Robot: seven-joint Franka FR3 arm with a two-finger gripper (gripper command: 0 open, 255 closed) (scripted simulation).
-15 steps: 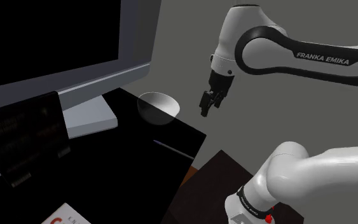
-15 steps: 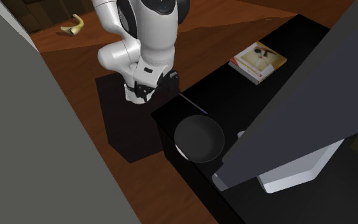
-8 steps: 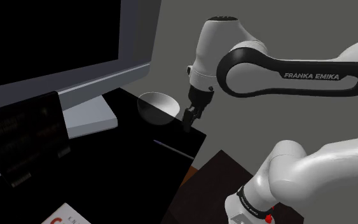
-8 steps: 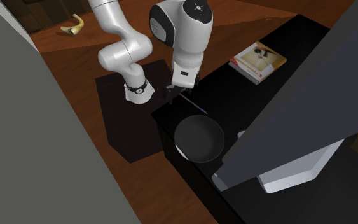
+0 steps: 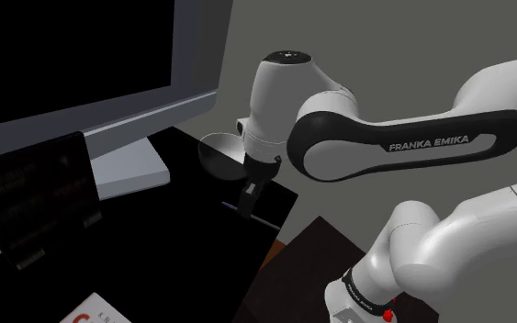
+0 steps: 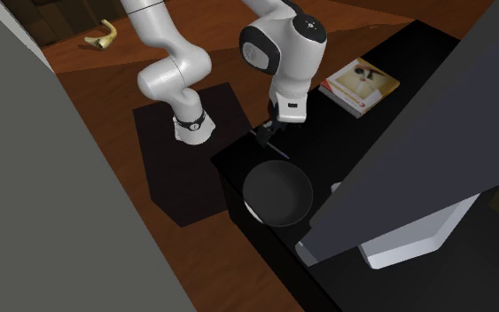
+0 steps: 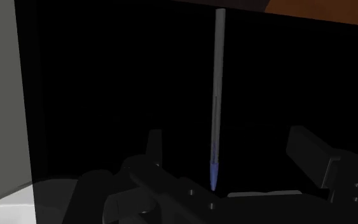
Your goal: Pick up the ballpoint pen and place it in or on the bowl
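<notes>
Gripper (image 7: 226,137) is open and low over the black table (image 5: 183,243). In the wrist view the fingers (image 7: 154,143) stand one on each side of the pen (image 7: 217,89), and neither touches it. Nothing is grasped.

The pen lies flat on the table, a thin grey barrel with a blue tip at the gripper end. In the second exterior view the pen (image 6: 280,152) sits near the table edge closest to the stand, and its blue end is just beside the bowl (image 6: 278,193). The gripper (image 6: 265,135) is over the end near the bowl.

In the shoulder view the gripper (image 5: 250,194) hangs straight down, with its tips at the pen (image 5: 267,220). The bowl (image 5: 218,150) is just behind it, partly hidden by the arm.

The bowl is upright with nothing in it, and a monitor (image 5: 82,64) stands behind it. A book (image 6: 359,86) lies further along the table, well apart from the pen.
</notes>
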